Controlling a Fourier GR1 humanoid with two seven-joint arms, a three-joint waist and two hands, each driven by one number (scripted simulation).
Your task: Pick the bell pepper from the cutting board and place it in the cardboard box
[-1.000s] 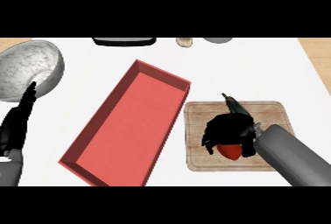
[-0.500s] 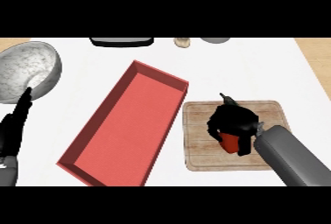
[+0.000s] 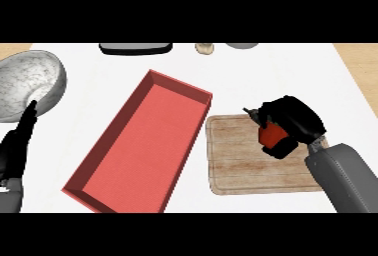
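Note:
The red bell pepper [image 3: 272, 135] shows between the curled fingers of my right hand [image 3: 290, 123], which is shut on it and hides most of it. The hand holds it just above the wooden cutting board [image 3: 244, 170] at the right of the counter. Left of the board lies the long red open box [image 3: 144, 145], set at a slant. My left hand [image 3: 18, 150] rests open at the left edge with its fingers pointing up.
A large speckled grey bowl [image 3: 26, 87] stands at the far left, close above my left hand. Along the back edge are a dark tray [image 3: 135, 48], a small beige object [image 3: 204, 48] and a grey object [image 3: 242, 45].
My right hand has closed round the bell pepper and lifted it up and away from the board's middle toward its far right part. The left hand barely moved.

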